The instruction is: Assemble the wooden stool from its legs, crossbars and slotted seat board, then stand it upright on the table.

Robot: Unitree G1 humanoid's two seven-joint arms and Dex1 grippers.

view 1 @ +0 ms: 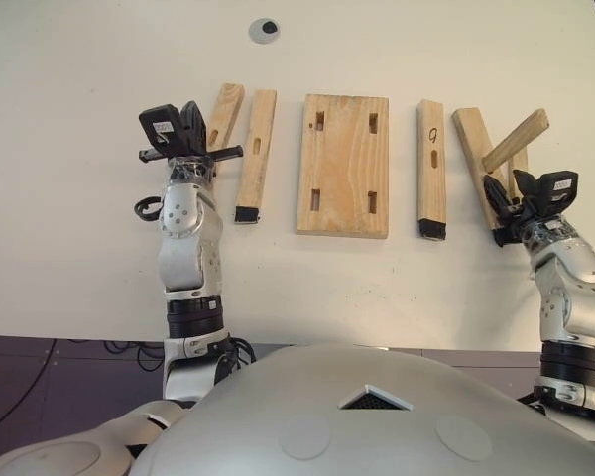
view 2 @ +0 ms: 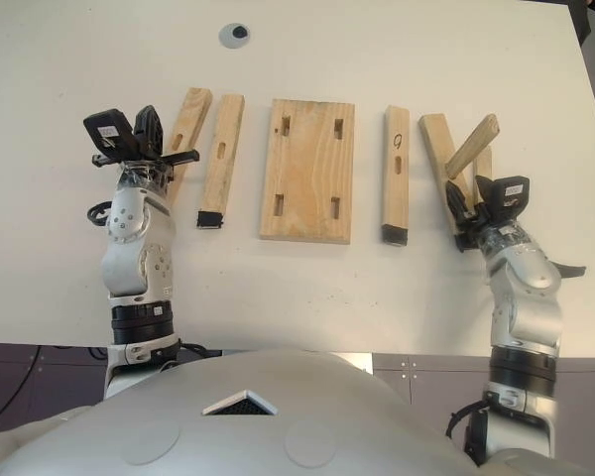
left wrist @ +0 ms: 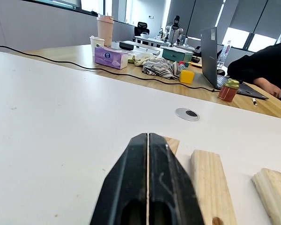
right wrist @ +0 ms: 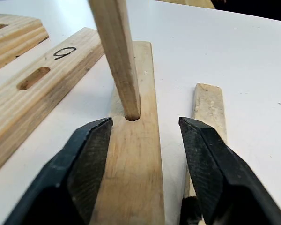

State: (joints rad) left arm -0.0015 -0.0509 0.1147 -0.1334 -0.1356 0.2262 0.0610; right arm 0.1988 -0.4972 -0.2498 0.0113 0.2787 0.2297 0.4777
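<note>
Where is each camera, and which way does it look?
Left eye view: on the head, looking down at the white table and pale slotted rectangular wooden seat board; both arms show.
Right eye view: beside it, same scene.
Left wrist view: low over the table, past the shut black left gripper.
Right wrist view: open black right gripper astride a flat wooden leg holding a thin wooden crossbar.

crossbar (right wrist: 117,51) slotted into rightmost leg (right wrist: 135,159)

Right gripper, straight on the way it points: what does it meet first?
Likely the crossbar standing tilted in the slot of the leg that the right gripper straddles; depth unclear.
</note>
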